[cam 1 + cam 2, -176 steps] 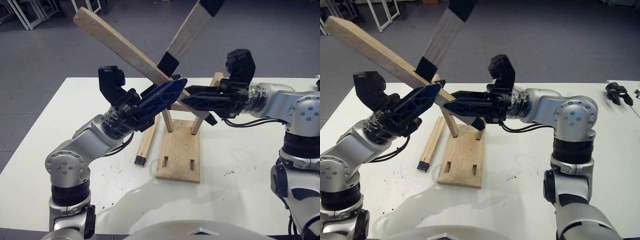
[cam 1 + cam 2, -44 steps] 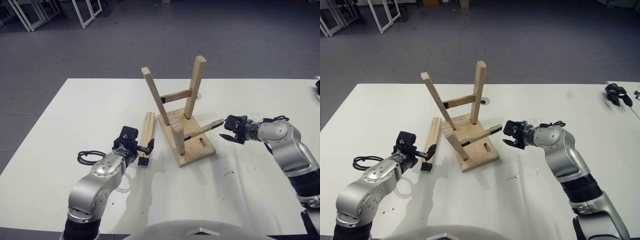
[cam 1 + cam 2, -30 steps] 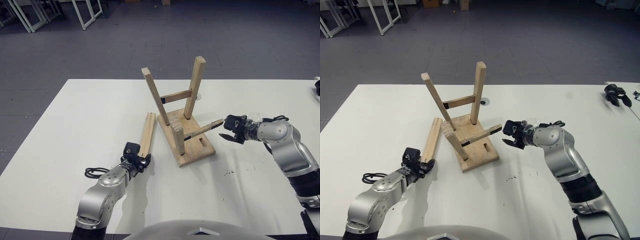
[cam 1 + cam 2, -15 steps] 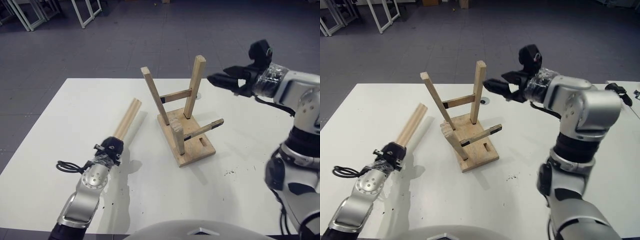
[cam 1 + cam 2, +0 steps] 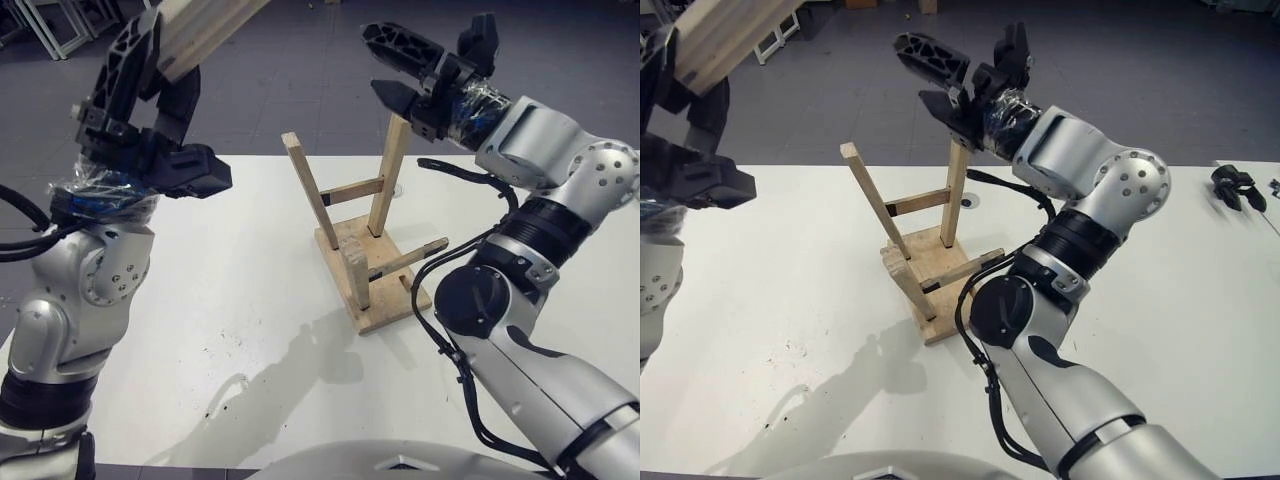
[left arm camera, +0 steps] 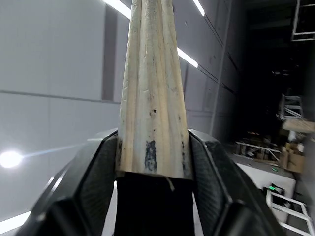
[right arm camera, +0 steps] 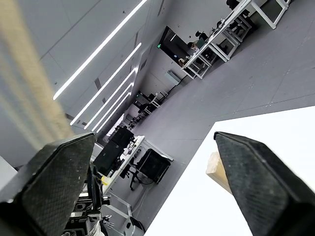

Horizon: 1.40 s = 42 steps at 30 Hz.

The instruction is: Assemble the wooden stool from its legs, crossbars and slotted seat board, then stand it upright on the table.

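Observation:
The slotted seat board point(image 5: 383, 296) lies flat on the white table point(image 5: 250, 330). Two wooden legs point(image 5: 389, 172) stand up from it, joined by a crossbar point(image 5: 352, 192). A shorter upright piece point(image 5: 357, 281) with a second crossbar point(image 5: 408, 258) sits at the board's front. My left gripper point(image 5: 158, 62) is raised high at the left, shut on a loose wooden leg point(image 5: 205, 25), which the left wrist view has clamped between the fingers point(image 6: 93, 172). My right gripper point(image 5: 373, 60) hangs open just above and left of the taller leg's top end point(image 7: 218, 170).
A small black object point(image 5: 1234, 187) lies at the table's far right edge. A round hole point(image 5: 969, 203) sits in the tabletop behind the stool. Metal frames point(image 5: 45, 25) stand on the floor beyond. Bare table stretches in front of and left of the board.
My left arm has swung the loose leg up from low over the table to high at the left. My right gripper has moved left, over the tall leg's top.

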Tool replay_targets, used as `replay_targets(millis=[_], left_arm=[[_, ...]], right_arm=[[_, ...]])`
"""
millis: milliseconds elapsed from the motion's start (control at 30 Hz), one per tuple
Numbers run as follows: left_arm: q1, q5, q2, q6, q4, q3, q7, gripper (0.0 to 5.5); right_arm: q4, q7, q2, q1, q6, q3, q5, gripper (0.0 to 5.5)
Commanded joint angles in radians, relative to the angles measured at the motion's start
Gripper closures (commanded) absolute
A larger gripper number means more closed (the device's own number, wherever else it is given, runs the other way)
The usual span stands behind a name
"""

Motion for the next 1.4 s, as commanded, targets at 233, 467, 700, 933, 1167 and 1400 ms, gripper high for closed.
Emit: replay_targets(millis=[233,467,700,933,1167,1400], left_arm=[[-0.086,-0.013,-0.071,-0.029,0.061,-0.005,-0.077,3.44],[-0.071,0.04,-0.164,-0.091,0.032,-0.094,-0.071,3.44],[-0.069,0.068,-0.214,-0.119,0.012,-0.091,-0.085,3.44],[-0.082,0.097,-0.229,-0.172,-0.001,-0.104,-0.097,3.45],[-0.088,0.1,-0.238,-0.212,0.013,-0.102,-0.109,3.45],[-0.071,0.096,-0.251,-0.236,-0.009,-0.09,-0.111,3.45]], right_arm=[[-0.12,-0.669,0.049,0.133,-0.309,0.433,0.944,1.09],[-0.279,-0.675,0.038,0.24,-0.566,0.643,1.002,1.09],[-0.339,-0.746,0.003,0.317,-0.695,0.713,1.002,1.09],[-0.394,-0.815,0.031,0.341,-0.807,0.746,1.002,1.09],[-0.391,-0.774,-0.019,0.337,-0.812,0.759,1.002,1.63],[-0.392,-0.73,-0.09,0.347,-0.798,0.777,1.002,3.02]])
